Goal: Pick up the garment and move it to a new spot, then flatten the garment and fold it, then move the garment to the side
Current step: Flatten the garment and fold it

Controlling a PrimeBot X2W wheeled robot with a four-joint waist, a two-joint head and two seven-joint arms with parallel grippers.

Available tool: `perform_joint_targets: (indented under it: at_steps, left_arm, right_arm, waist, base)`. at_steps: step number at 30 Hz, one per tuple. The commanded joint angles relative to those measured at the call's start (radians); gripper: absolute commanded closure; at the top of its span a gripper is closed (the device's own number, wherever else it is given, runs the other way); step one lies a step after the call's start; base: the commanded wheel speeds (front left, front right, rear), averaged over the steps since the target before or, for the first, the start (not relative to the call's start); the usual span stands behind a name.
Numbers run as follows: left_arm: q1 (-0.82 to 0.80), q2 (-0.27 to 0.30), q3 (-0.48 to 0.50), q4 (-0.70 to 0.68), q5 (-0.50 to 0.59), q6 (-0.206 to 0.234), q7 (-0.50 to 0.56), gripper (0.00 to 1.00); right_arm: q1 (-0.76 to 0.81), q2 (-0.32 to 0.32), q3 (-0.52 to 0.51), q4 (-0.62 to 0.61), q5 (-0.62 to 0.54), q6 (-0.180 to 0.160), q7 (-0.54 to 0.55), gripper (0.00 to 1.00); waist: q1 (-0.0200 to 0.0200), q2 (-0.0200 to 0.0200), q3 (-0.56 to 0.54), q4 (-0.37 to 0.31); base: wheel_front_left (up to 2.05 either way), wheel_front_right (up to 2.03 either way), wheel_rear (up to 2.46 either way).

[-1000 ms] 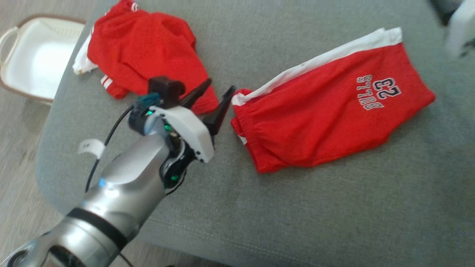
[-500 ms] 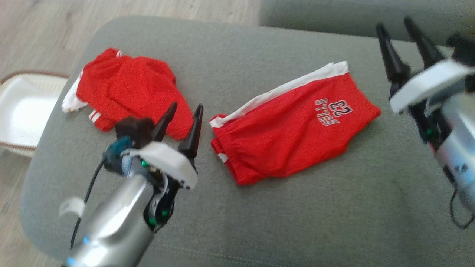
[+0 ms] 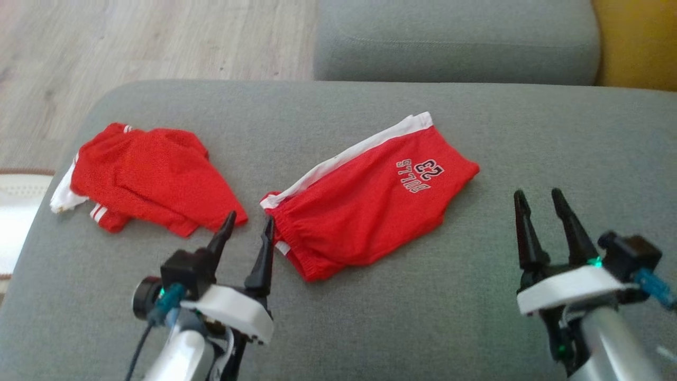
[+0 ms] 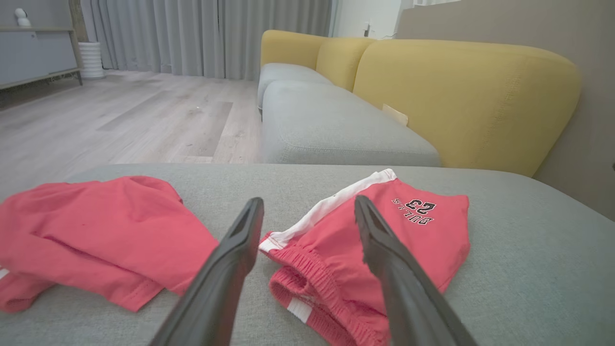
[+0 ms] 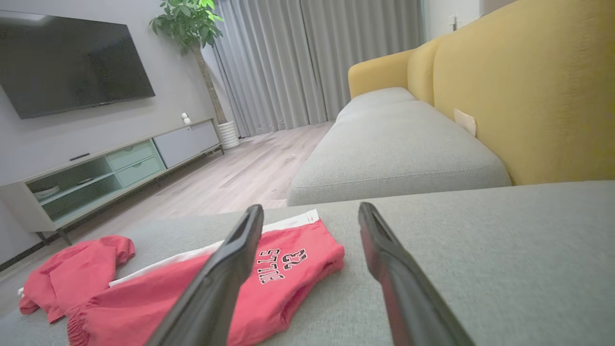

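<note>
The shorts lay slanting away rightward, waistband end just beside the left tool; the right tool stood farther off. Both gaped wide, empty.

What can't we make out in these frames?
Head view: white container is cut off by the left edge and the grey cushion; shape unknown.
Head view: crumpled red garment; folds hide its type and front.
Right wrist view: a finger of the right gripper covers part of the red shorts.
Left wrist view: the left gripper covers part of their waistband.
</note>
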Motion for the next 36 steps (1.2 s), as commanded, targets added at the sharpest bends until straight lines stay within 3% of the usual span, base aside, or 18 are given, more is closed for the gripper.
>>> perform_joint_targets:
  at_steps: [1, 9, 24, 27, 36]
  left_arm:
    - [-0.017, -0.003, 0.058, -0.054, 0.033, -0.008, -0.012, 0.0]
    - [0.107, -0.051, 0.126, -0.116, 0.16, -0.032, -0.012, 0.0]
    - [0.166, -0.118, 0.236, -0.151, 0.263, -0.066, -0.012, 0.0]
    - [0.153, -0.125, 0.242, -0.148, 0.272, -0.079, -0.012, 0.0]
    - [0.092, -0.139, 0.22, -0.126, 0.273, -0.123, -0.012, 0.0]
  right_arm:
    - [-0.01, 0.024, -0.009, -0.065, -0.034, -0.001, -0.009, 0.0]
    - [0.109, 0.099, -0.063, -0.136, -0.109, -0.001, -0.009, 0.0]
    - [0.153, 0.128, -0.094, -0.151, -0.119, -0.001, 0.015, 0.0]
    - [0.144, 0.132, -0.117, -0.117, -0.067, -0.001, 0.07, 0.0]
    - [-0.053, 0.138, -0.223, 0.087, 0.243, -0.001, 0.288, 0.0]
  waist:
    - [0.0, -0.0001, -0.011, -0.012]
    - [0.0, -0.0001, -0.021, -0.016]
    - [0.0, -0.0001, -0.016, 0.027]
    - [0.0, -0.0001, -0.003, 0.043]
    - [0.0, -0.0001, 0.107, 0.149]
  base:
    - [0.0, 0.0, 0.0]
    - [0.0, 0.0, 0.0]
    - [0.0, 0.0, 0.0]
    - [0.0, 0.0, 0.0]
    - [0.0, 0.0, 0.0]
